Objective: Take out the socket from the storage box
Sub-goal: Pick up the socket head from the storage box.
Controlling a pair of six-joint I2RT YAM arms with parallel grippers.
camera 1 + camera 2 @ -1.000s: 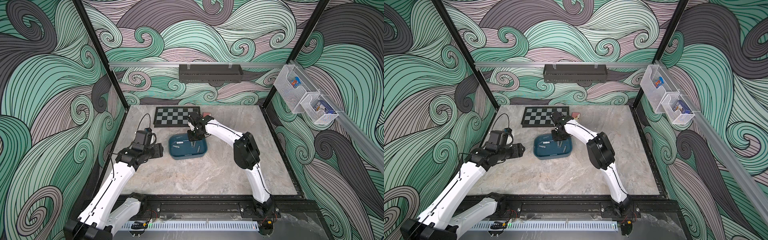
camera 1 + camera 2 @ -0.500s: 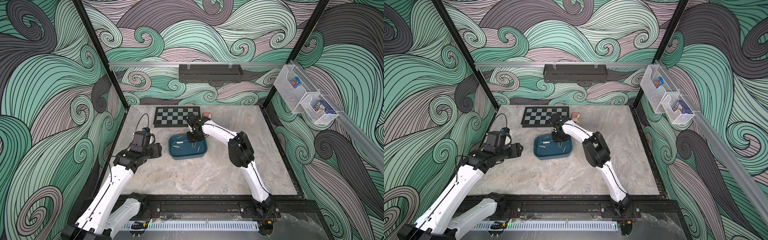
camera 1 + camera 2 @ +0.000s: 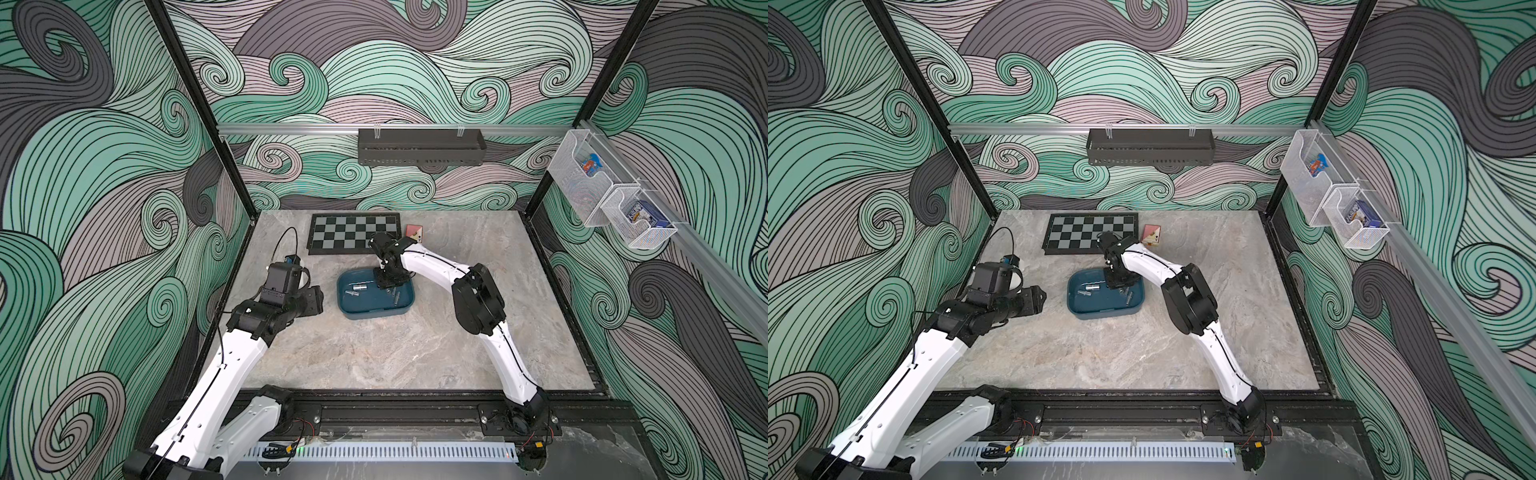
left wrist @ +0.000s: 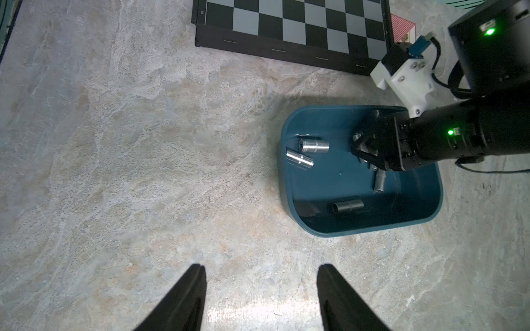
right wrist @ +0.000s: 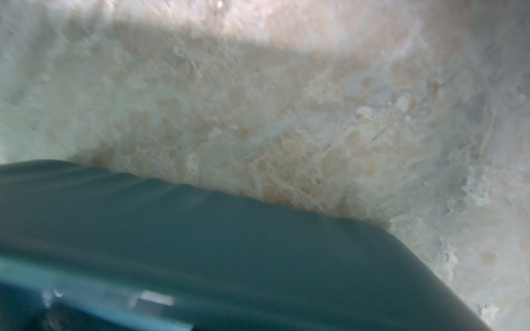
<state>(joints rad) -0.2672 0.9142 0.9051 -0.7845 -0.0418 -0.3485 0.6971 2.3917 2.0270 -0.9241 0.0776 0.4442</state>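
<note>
Your left arm (image 3: 232, 365) rises from its base at the near left. Its white link slants far and right to a bent black elbow, and from there the wrist runs down toward the right. Your left end effector (image 4: 258, 268) points mostly downward, tilted to the right. Its two dark fingers (image 4: 183, 301) stand well apart with nothing between them. Your right arm (image 3: 505, 361) climbs from the near right base and leans left to a bulky black elbow, then sends its white forearm far and left. At the wrist it turns down, so your right end effector (image 3: 388, 284) points downward. Its jaws stand about a third open, but you cannot make out whether they pinch anything.
</note>
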